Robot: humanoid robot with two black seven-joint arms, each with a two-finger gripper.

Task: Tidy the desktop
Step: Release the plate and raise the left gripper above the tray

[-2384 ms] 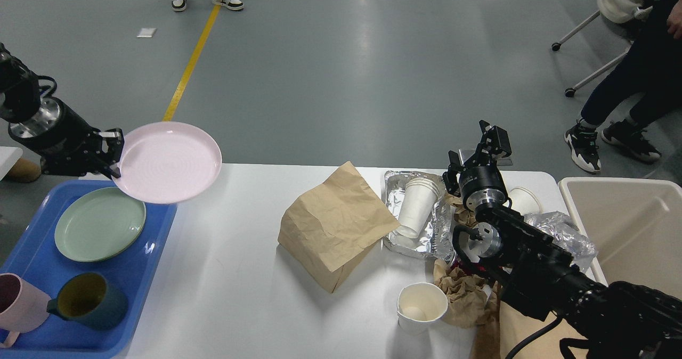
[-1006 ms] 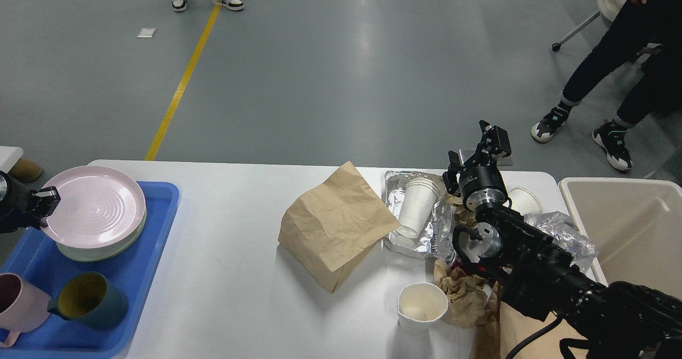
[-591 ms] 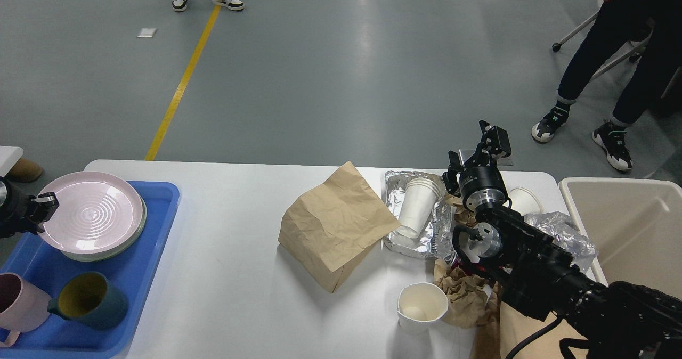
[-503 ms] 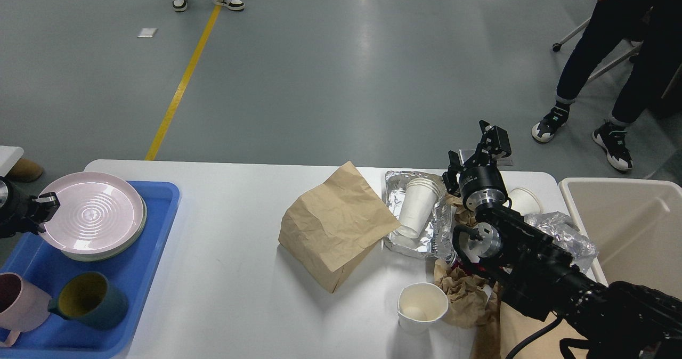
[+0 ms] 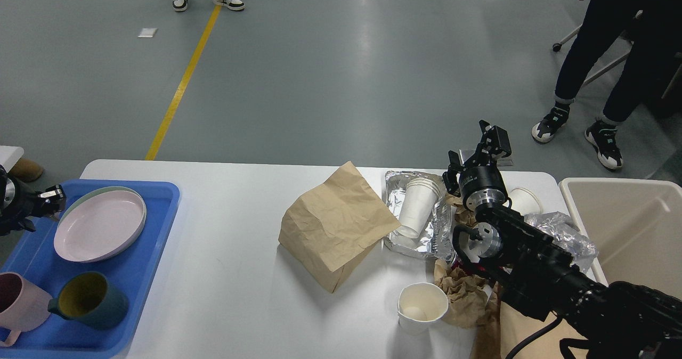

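pink mug (image 5: 16, 301) and left gripper (image 5: 50, 198) cut off at left

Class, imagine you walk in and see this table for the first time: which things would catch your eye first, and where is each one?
Probably the crumpled brown paper bag in the middle of the desktop, with a litter of paper cups, foil and brown paper to its right, under the right gripper. On the left, the blue tray holds a pink plate stacked on a green one, beside the left gripper.

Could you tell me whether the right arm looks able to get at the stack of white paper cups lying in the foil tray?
Probably yes: the right gripper hovers open just beside the paper cups, with nothing covering them in the foil tray.
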